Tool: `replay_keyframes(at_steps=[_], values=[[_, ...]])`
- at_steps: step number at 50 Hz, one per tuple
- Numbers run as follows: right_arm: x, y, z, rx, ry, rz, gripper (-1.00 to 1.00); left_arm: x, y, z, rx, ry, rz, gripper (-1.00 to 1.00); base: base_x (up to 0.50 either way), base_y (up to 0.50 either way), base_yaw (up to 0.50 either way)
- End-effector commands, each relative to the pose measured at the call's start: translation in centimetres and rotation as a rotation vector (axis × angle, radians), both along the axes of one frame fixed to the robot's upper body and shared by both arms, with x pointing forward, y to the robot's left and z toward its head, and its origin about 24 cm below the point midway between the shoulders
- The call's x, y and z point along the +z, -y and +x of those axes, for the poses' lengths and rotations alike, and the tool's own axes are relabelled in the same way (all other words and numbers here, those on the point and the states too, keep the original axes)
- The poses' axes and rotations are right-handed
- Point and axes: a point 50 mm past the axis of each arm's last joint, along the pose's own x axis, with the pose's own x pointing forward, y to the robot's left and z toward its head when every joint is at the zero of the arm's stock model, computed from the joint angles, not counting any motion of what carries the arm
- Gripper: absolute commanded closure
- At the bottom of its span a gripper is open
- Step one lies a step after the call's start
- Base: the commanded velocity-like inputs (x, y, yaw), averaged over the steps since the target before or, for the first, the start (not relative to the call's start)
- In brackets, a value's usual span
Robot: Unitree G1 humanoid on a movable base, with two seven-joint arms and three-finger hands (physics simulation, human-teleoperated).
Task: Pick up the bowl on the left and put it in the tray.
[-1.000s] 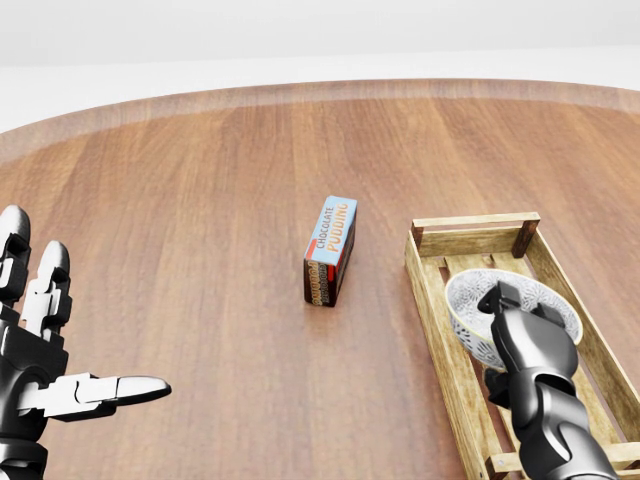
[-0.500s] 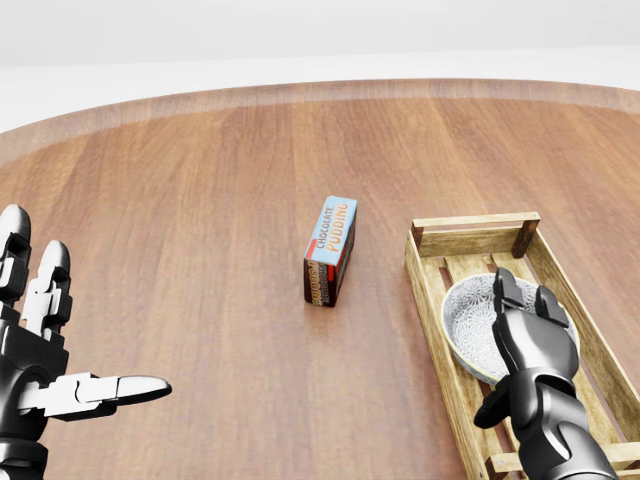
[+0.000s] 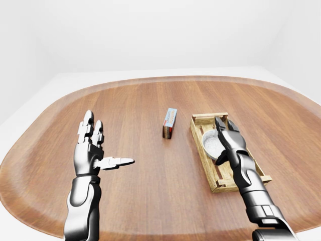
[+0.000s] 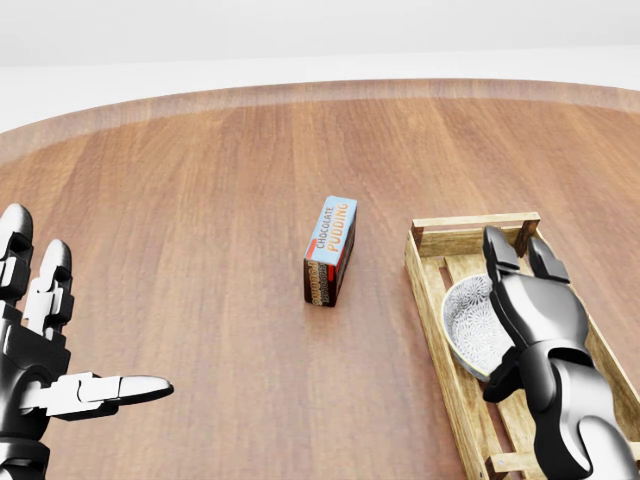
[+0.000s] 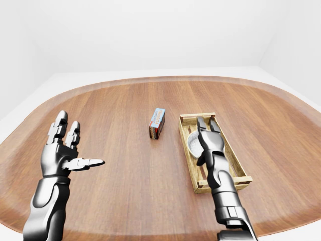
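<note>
1. Since the bowl (image 4: 468, 325) already lies inside the tray (image 4: 475, 222), in its upper half as the head view shows it, the placing looks done, by my judgement.
2. Right hand (image 4: 535, 310) hovers over the bowl's right side with fingers straight and spread wide, not closed round it. Cannot tell if the palm touches the rim.
3. Left hand (image 3: 91, 150) is wide too, thumb stuck out, holding nothing, over bare bench (image 4: 200, 180), well apart from the tray.
4. Pudding box (image 4: 331, 250) stands on edge left of the tray, apart from it, and is not part of the job.
5. Step in hand is likely the let-go and retreat. The next move calls for lifting the right hand up and clear without catching the bowl rim or tray wall.
</note>
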Motion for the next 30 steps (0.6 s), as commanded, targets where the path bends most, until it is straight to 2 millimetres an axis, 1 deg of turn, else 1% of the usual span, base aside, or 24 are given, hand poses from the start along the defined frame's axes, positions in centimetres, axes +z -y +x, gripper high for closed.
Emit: replay_keyframes(at_steps=[1, 2, 4, 8, 10, 13, 14, 16, 17, 19, 21, 26, 30], values=[[3.2, -1.0, -0.7, 0.062, 0.009, -0.086, -1.0, -1.4, 0.7, 0.4, -0.006, -0.063, 0.0, -1.0, 0.0, 0.0, 0.0], [4.1, -1.1, -0.8, 0.064, 0.044, -0.128, -1.0, -1.5, 0.6, 0.4, -0.006, -0.065, 0.0, -1.0, 0.0, 0.0, 0.0], [4.6, -1.6, -1.0, 0.079, 0.031, -0.125, -1.0, -1.4, 0.6, 0.4, -0.005, -0.062, -0.001, -1.0, 0.0, 0.0, 0.0], [6.3, -2.3, -1.3, 0.089, 0.064, -0.171, -1.0, -1.4, 0.7, 0.3, -0.005, -0.061, 0.0, -1.0, 0.0, 0.0, 0.0], [7.4, -3.1, -1.9, 0.106, 0.075, -0.201, -1.0, -1.3, 0.7, 0.4, -0.005, -0.059, 0.001, -1.0, 0.0, 0.0, 0.0], [8.4, -3.8, -2.5, 0.109, 0.095, -0.222, -1.0, -1.4, 0.7, 0.3, -0.005, -0.061, 0.0, -1.0, 0.0, 0.0, 0.0], [9.0, -4.4, -2.9, 0.117, 0.11, -0.234, -1.0, -1.3, 0.6, 0.3, -0.005, -0.056, 0.0, -1.0, 0.0, 0.0, 0.0], [9.3, -4.7, -3.2, 0.118, 0.112, -0.233, -1.0, -1.2, 0.6, 0.3, -0.004, -0.054, 0.0, -1.0, 0.0, 0.0, 0.0], [10.0, -5.5, -3.8, 0.134, 0.135, -0.241, -1.0, -1.4, 0.6, 0.3, -0.005, -0.061, 0.0, -1.0, 0.0, 0.0, 0.0], [10.6, -6.0, -4.3, 0.136, 0.159, -0.237, -1.0, -1.3, 0.6, 0.3, -0.005, -0.057, 0.0, -1.0, 0.0, 0.0, 0.0], [11.8, -7.1, -5.4, 0.145, 0.182, -0.25, -1.0, -1.2, 0.6, 0.2, -0.004, -0.052, 0.0, -1.0, 0.0, 0.0, 0.0], [13.6, -8.0, -7.0, 0.133, 0.218, -0.252, -1.0, -1.2, 0.6, 0.3, -0.004, -0.052, -0.001, -1.0, 0.0, 0.0, 0.0], [15.2, -9.0, -9.1, 0.134, 0.278, -0.234, -1.0, -1.2, 0.6, 0.2, -0.004, -0.052, 0.0, -1.0, 0.0, 0.0, 0.0]])
